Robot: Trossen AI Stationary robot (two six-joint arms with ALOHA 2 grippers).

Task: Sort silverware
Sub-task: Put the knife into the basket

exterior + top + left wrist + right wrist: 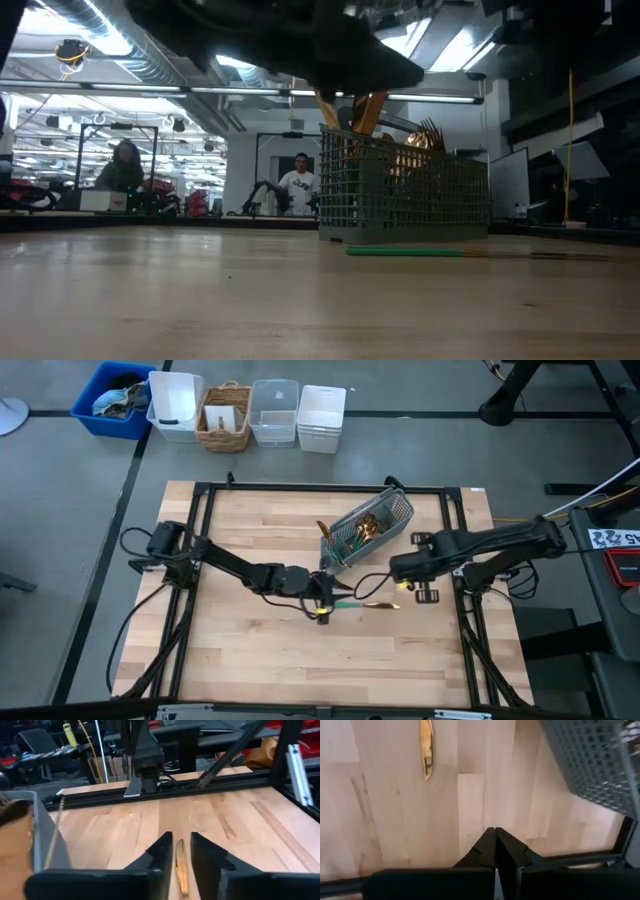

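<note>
Below and beyond the slightly parted fingers of the left gripper (322, 612), a gold-headed, teal-handled knife (368, 603) is seen lying flat on the wooden table (250, 660), not clamped. Just beyond that gripper the grey mesh caddy (368, 528) holds the remaining silverware (365, 527), and to its far side the right gripper (399, 572) waits pressed shut and empty. Beyond the table, two people (299, 184) are visible in the lit room.

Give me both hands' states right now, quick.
Left hand: fingers slightly apart and empty, well above a gold knife blade on the table.
Right hand: closed, empty, beside the mesh caddy.
</note>
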